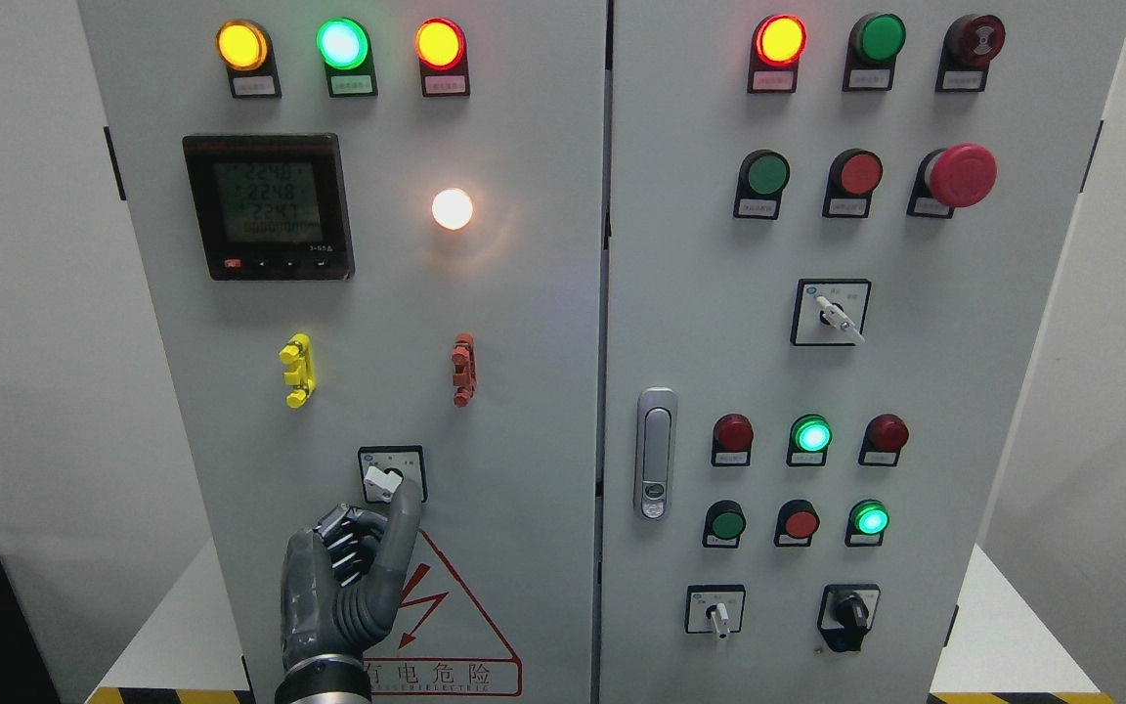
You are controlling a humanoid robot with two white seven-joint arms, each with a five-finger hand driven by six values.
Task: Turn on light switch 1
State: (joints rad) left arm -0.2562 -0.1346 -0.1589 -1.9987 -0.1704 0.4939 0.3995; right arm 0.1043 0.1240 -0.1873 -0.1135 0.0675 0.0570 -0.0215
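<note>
We found the rotary switch (386, 478) at six o'clock on the left cabinet door (524, 391). Our left hand (353, 577) had most fingers curled, one extended against the knob. It looked small, rigid, probably stiff; pinch its white lever.

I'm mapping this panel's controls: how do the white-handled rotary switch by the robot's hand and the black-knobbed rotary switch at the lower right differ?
The white-handled rotary switch sits low on the left door; the black-knobbed rotary switch sits low on the right door. The white handle is tilted toward the upper left; the black knob looks upright. The left hand has a finger at the white switch; nothing touches the black one. Both sit on square black-framed plates.
</note>
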